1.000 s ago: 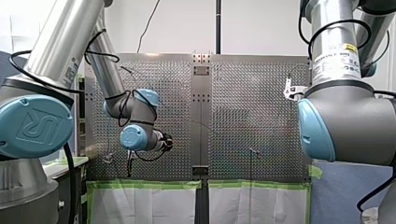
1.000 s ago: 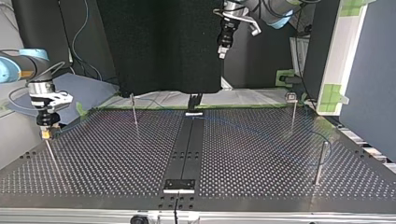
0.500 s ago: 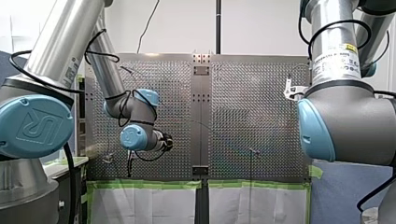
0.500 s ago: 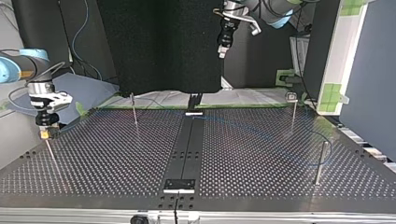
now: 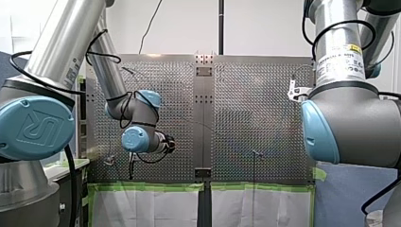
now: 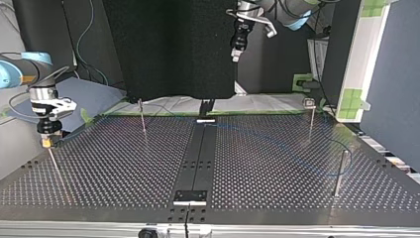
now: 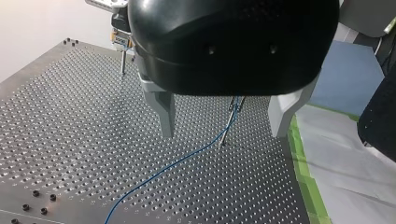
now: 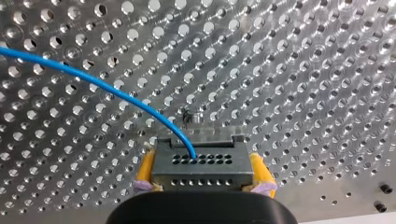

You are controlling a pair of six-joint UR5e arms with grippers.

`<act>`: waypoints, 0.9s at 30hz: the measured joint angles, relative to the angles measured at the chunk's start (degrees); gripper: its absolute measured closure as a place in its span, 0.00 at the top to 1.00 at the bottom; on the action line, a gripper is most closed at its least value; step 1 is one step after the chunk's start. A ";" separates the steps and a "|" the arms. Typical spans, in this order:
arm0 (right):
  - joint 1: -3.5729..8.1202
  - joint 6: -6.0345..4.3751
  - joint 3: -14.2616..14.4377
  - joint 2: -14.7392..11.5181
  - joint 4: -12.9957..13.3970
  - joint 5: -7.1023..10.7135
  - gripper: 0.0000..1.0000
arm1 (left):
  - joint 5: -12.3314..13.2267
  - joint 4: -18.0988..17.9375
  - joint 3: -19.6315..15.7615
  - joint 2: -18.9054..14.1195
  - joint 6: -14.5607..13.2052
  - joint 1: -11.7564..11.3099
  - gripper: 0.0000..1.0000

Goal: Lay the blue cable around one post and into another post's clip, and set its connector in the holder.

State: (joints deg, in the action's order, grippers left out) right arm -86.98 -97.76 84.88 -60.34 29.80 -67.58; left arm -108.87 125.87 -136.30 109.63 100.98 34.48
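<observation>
Perforated surface (image 8: 303,70) below right pincer (image 8: 201,175) — yellow pads (image 8: 145,170) clamp connector (image 8: 201,163), blue cable (image 8: 116,93) trailing; holder seating looks pending. Left pincer (image 7: 223,133) wide open, empty — routing unclear.

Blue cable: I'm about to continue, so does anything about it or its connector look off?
Nothing stands out. The blue cable lies smoothly on the table, its connector sits square between my right end effector's yellow pads, and my left end effector hangs open above it.

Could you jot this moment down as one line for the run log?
right gripper shut on connector over a post | left gripper open, empty, raised | blue cable lies across table
</observation>
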 joint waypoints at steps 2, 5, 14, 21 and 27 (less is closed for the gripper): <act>0.00 0.09 0.00 0.00 0.00 -0.29 0.40 | 0.02 0.00 0.00 0.00 0.00 0.00 1.00; 0.01 0.16 0.00 0.00 -0.01 -0.64 0.55 | 0.02 0.00 0.00 0.00 0.00 0.00 1.00; -0.04 0.19 -0.07 -0.04 0.13 -0.90 0.84 | 0.03 0.00 0.00 0.00 0.04 -0.07 1.00; -0.32 0.06 -0.01 -0.03 0.36 -0.89 0.84 | 0.02 -0.03 0.00 0.00 0.06 -0.09 1.00; -0.65 0.08 -0.02 -0.01 0.40 -0.90 0.84 | 0.08 -0.08 0.00 0.00 0.07 -0.09 1.00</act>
State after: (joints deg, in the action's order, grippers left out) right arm -87.63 -97.68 84.87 -60.35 30.20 -68.48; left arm -108.79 125.79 -136.30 109.63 101.06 34.39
